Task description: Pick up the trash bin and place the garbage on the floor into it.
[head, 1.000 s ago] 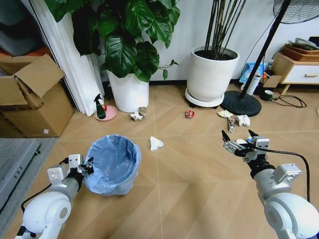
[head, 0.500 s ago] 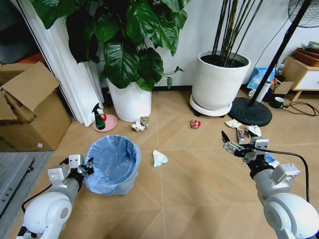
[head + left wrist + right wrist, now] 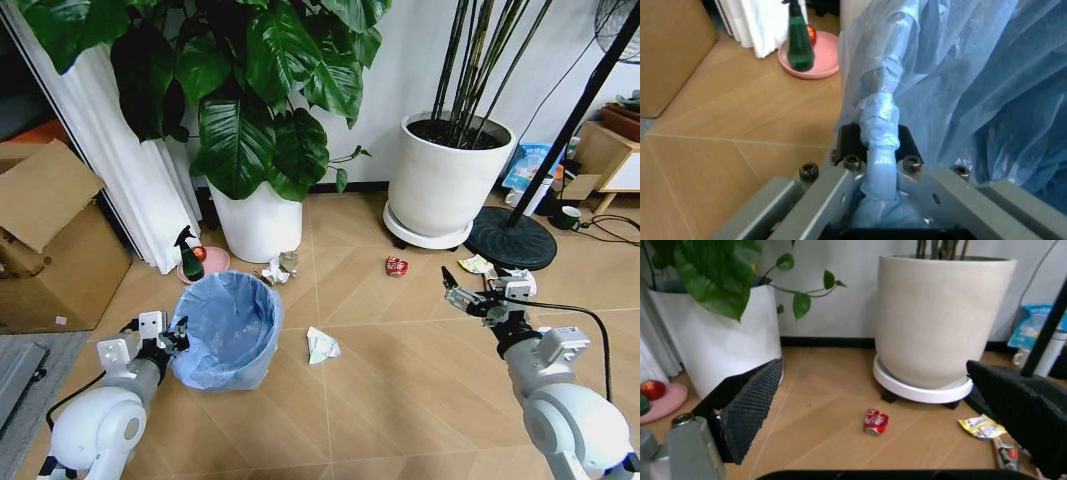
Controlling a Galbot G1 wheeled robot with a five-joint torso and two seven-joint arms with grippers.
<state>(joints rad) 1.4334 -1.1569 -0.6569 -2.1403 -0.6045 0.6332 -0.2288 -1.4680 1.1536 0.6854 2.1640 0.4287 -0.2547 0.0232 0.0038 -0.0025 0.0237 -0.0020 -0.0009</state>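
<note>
The trash bin (image 3: pixel 230 330), round and lined with a crinkly pale blue bag, is at the lower left on the floor (image 3: pixel 400 380). My left gripper (image 3: pixel 179 333) is shut on its near rim; the left wrist view shows the fingers (image 3: pixel 849 142) pinching a fold of the bag (image 3: pixel 953 85). My right gripper (image 3: pixel 470 291) hangs open above the floor at the right, with nothing between its fingers (image 3: pixel 750 400). Garbage lies around: a crumpled white paper (image 3: pixel 321 345) just right of the bin, a red can (image 3: pixel 397 266) (image 3: pixel 875 421), a paper wad (image 3: pixel 275 270), and a yellow wrapper (image 3: pixel 476 264) (image 3: pixel 981 426).
Two big white plant pots (image 3: pixel 258 220) (image 3: pixel 444 190) stand along the wall. A spray bottle (image 3: pixel 187 255) on a pink dish is left of the first pot. A cardboard box (image 3: pixel 50 250) is at the left, and a fan base (image 3: pixel 512 238) with cables at the right.
The whole head view has shifted: pots, litter and box sit lower and closer now, so the camera moved forward. The right gripper has dropped slightly, the left still on the bin.
</note>
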